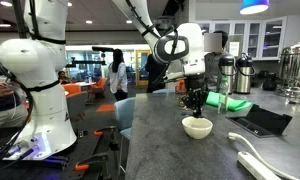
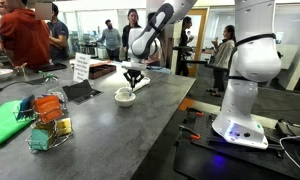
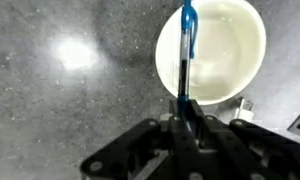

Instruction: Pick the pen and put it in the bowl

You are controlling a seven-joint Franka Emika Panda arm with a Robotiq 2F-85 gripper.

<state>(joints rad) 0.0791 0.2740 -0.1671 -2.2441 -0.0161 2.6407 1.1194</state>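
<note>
**Inspector A:** Exterior views?

**Inspector B:** Both are bright and evenly lit from overhead. A ceiling lamp (image 1: 255, 5) blows out white-blue at the top edge. Resolution is low and the background figures are soft. The countertop (image 2: 160, 100) shows a dull sheen.

**Inspector A:** Wrist view?

**Inspector B:** Softer overall. A round glare patch sits on the stone left of the bowl (image 3: 215, 50), whose interior is nearly overexposed. The pen (image 3: 187, 40) is blurred. The gripper (image 3: 185, 105) is dark and out of focus.

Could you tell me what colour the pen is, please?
The pen is blue, clearest in the wrist view.
</note>
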